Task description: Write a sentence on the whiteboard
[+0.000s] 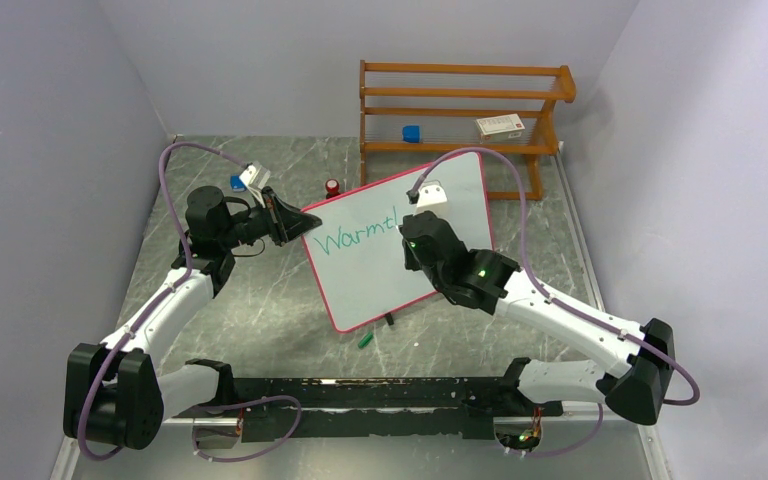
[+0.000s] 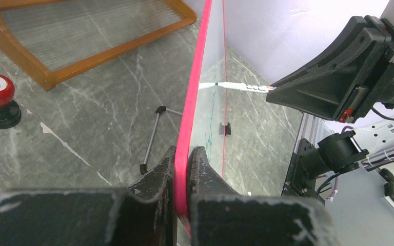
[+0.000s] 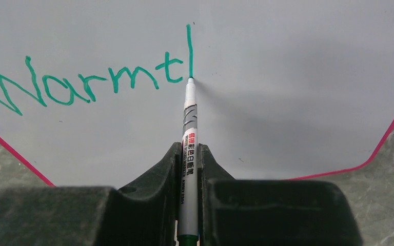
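1. Whiteboard (image 1: 360, 285): tilted up at mid-table and turned toward the right arm, probably to offer a firm writing face. Green "Warmt" and one upright stroke on it.
2. Left gripper (image 2: 184, 154): clamped on the whiteboard's pink left edge, seemingly to prevent sliding under the pen's pressure.
3. Right gripper (image 3: 188, 148): closed tight around the marker (image 3: 189, 128), over the whiteboard's middle. Tip touching the whiteboard at the foot of that stroke.
4. Around the whiteboard: pale walls (image 1: 40, 150) on three sides, grey marbled table (image 1: 260, 300) beneath, wooden rack (image 1: 460, 110) behind, red stamp (image 1: 332, 187) just behind its upper left corner.
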Controlling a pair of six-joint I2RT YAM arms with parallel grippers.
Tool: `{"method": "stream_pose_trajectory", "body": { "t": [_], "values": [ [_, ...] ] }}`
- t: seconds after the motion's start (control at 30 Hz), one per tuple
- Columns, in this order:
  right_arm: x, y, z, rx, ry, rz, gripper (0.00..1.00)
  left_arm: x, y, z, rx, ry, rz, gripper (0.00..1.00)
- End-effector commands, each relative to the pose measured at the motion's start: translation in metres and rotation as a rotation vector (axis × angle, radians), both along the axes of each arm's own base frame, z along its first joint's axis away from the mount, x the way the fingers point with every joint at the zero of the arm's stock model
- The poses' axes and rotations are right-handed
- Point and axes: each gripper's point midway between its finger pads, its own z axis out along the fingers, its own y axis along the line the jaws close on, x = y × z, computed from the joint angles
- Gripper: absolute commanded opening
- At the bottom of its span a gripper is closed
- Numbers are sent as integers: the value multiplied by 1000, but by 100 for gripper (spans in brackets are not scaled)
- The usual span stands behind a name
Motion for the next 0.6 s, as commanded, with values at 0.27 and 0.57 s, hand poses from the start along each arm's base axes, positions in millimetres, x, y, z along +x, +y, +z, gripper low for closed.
{"method": "stream_pose_trajectory", "body": {
  "t": [0.27, 0.57],
  "values": [
    [11, -4, 19, 35, -76, -44, 0, 4, 10, -58, 171, 37, 40, 5],
    [16, -6, 21, 33, -98, -69, 0, 4, 10, -58, 171, 38, 38, 5]
  ]
}}
